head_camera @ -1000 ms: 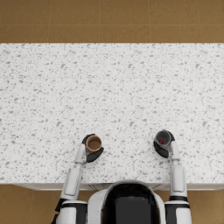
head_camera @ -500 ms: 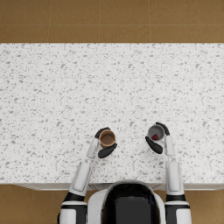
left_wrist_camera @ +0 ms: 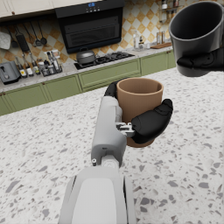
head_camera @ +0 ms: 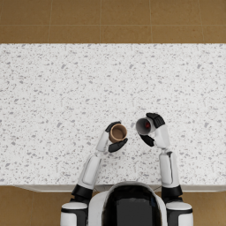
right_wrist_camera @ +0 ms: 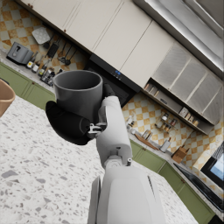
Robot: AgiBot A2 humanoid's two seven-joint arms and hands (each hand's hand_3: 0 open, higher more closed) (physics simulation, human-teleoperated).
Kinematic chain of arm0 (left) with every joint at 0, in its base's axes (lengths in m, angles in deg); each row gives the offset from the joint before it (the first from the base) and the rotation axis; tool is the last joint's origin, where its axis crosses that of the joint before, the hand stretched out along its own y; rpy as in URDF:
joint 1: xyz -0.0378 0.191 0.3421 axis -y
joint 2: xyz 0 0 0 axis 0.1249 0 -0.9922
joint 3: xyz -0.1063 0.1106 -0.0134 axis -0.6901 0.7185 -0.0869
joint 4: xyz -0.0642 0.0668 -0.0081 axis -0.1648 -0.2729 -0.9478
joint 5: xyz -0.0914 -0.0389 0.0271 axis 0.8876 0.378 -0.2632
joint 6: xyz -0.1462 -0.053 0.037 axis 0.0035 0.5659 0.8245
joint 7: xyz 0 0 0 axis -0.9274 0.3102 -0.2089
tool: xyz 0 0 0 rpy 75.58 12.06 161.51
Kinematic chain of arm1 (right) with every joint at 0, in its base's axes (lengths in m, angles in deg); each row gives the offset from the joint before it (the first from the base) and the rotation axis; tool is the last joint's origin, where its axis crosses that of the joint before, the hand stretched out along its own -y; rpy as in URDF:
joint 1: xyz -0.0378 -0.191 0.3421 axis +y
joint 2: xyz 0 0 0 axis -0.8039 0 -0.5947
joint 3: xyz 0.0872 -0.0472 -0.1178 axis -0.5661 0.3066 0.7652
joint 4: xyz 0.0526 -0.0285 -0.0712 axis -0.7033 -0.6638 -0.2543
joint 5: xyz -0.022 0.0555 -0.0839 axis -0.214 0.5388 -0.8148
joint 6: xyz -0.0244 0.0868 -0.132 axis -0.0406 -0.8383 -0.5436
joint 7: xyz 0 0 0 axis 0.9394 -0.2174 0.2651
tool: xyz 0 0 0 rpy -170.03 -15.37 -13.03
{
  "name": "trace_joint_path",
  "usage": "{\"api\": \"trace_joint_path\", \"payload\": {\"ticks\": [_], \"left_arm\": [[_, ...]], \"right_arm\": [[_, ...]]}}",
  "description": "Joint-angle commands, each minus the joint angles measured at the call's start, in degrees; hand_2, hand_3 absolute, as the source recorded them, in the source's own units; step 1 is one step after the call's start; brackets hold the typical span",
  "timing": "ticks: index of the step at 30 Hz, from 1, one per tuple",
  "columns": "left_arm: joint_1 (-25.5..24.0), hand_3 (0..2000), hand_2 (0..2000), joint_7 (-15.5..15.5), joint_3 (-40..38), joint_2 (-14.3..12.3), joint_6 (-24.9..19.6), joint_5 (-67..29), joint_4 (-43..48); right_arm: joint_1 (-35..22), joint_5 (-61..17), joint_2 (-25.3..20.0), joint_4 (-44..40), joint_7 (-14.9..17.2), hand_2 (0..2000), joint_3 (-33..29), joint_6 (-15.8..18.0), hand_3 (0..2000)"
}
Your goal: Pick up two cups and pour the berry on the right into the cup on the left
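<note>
While both cups are held above the speckled desk [head_camera: 57, 97], the legend reads as follows.

Landmark: brown cup [head_camera: 118, 133], upright, its mouth facing up, empty as far as the head view shows.
Left hand [head_camera: 112, 138]: wrapped around the brown cup's wall, gripping it.
Right hand [head_camera: 153, 129]: closed around the grey cup [head_camera: 144, 126], gripping it.
Grey cup: just beside the brown cup on the robot's right, apart from it, tilted with its mouth turned toward the brown cup.
Berry [head_camera: 147, 125]: a small red spot inside the grey cup, not yet in the brown cup.
Done, by judgement: both cups picked up and brought near each other; the tilt has begun.
Left, by judgement: tipping the grey cup further until the berry drops into the brown cup.
</note>
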Motion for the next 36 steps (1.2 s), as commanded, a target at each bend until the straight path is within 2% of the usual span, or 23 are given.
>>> {"api": "trace_joint_path", "payload": {"ticks": [1,12,23,36], "left_arm": [[1.94,1280,2000,0.00,0.31,-1.08,-0.01,-0.02,-2.44],[2.27,1280,2000,-0.01,2.94,-2.02,0.02,-0.08,-3.63],[2.50,1280,2000,-0.04,2.39,-2.81,0.03,-0.08,-4.23],[3.80,1280,2000,-0.05,2.01,-4.14,0.06,-0.07,-5.79]], "right_arm": [[-3.20,-1.84,-1.04,0.64,0.00,2000,0.55,0.08,1280],[-5.41,-22.09,-2.77,4.65,-0.09,2000,5.79,0.34,1280],[-5.32,-42.37,-3.38,6.76,-0.23,2000,6.38,0.52,1280],[-4.65,-66.28,-4.01,8.73,-0.37,2000,9.78,0.53,1280]]}}
